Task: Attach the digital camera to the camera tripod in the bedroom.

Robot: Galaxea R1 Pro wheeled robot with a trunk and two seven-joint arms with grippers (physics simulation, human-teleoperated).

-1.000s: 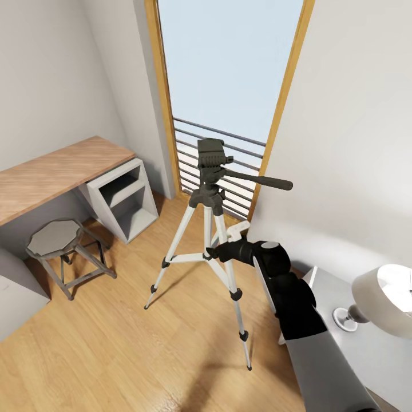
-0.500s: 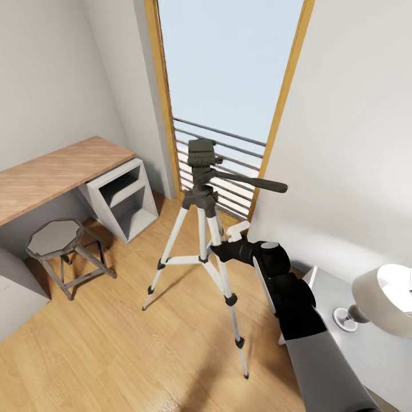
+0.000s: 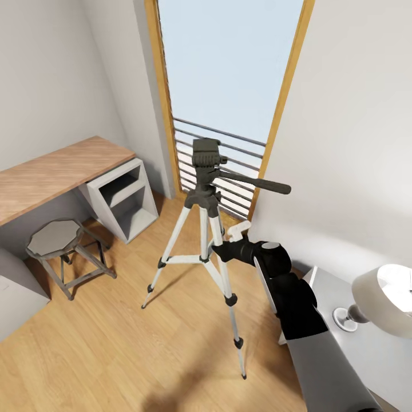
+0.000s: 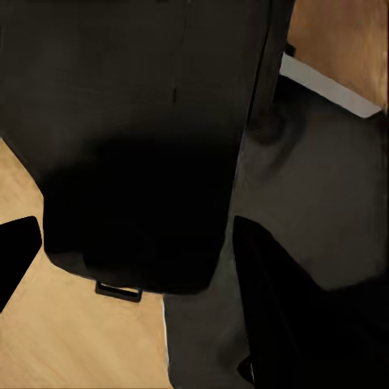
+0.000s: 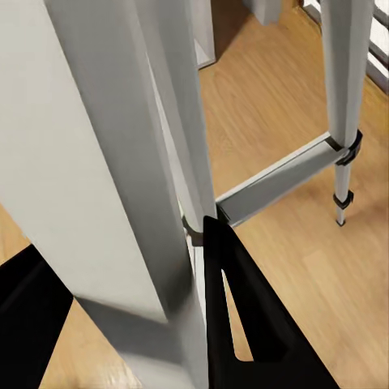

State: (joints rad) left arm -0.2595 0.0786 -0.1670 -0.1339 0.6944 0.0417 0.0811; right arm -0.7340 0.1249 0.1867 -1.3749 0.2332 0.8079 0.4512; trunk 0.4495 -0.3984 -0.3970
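We find the camera tripod [image 3: 207,217] standing on the bedroom floor before the window [image 3: 229,63] | right pincer [image 5: 130,324] clamped on one silver leg | left pincer: state unclear.

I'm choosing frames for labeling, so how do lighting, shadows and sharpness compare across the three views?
Head view: sharp and evenly lit, with a washed-out bright window and only faint shadows under the tripod. Left wrist view: mostly dark and soft, hard to read. Right wrist view: the tripod legs sit close and look oversized, while the floor stays clear.
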